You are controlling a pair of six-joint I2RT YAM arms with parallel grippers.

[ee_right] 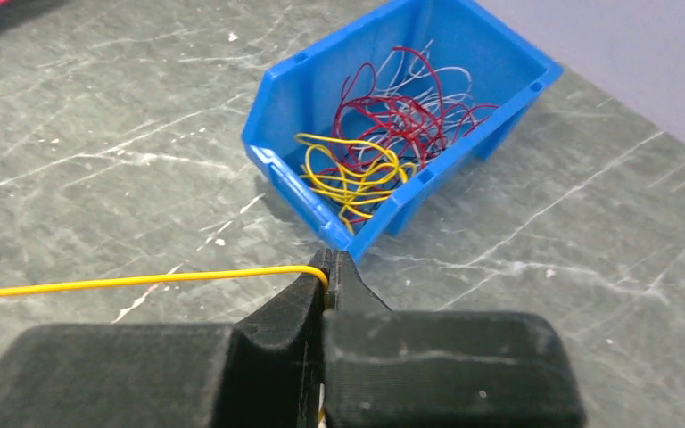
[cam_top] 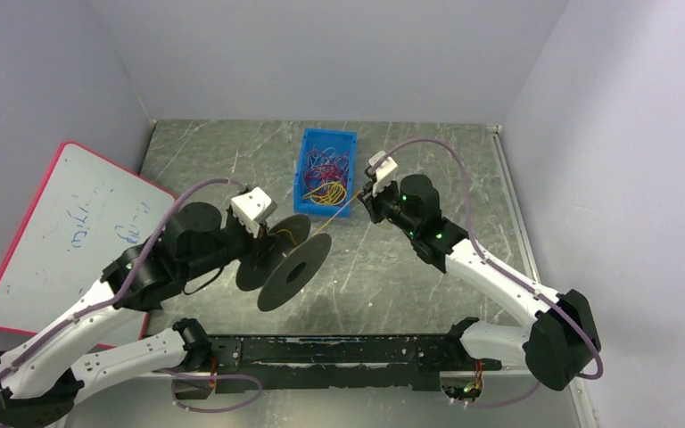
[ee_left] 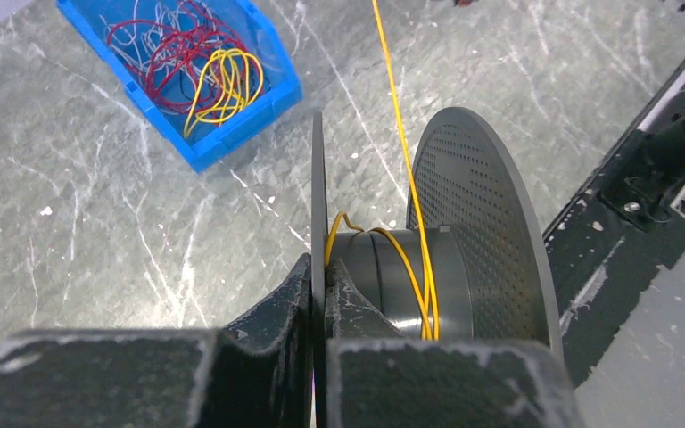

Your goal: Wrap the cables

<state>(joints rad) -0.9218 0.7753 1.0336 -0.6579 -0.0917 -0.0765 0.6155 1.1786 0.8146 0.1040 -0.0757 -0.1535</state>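
A grey spool (cam_top: 287,260) with two wide flanges is held up over the table's middle. My left gripper (ee_left: 318,276) is shut on the spool's near flange (ee_left: 317,187). A yellow cable (ee_left: 399,134) has a few turns on the spool's hub (ee_left: 410,285) and runs taut to my right gripper (ee_right: 330,265), which is shut on that cable (ee_right: 143,282) near the front right corner of the blue bin. More cables, yellow (ee_right: 352,174) and red (ee_right: 397,111), lie tangled in the blue bin (cam_top: 325,171).
A whiteboard with a red rim (cam_top: 67,227) leans at the left wall. A black rail (cam_top: 321,349) runs along the near edge between the arm bases. Grey walls close in the table at the back and sides.
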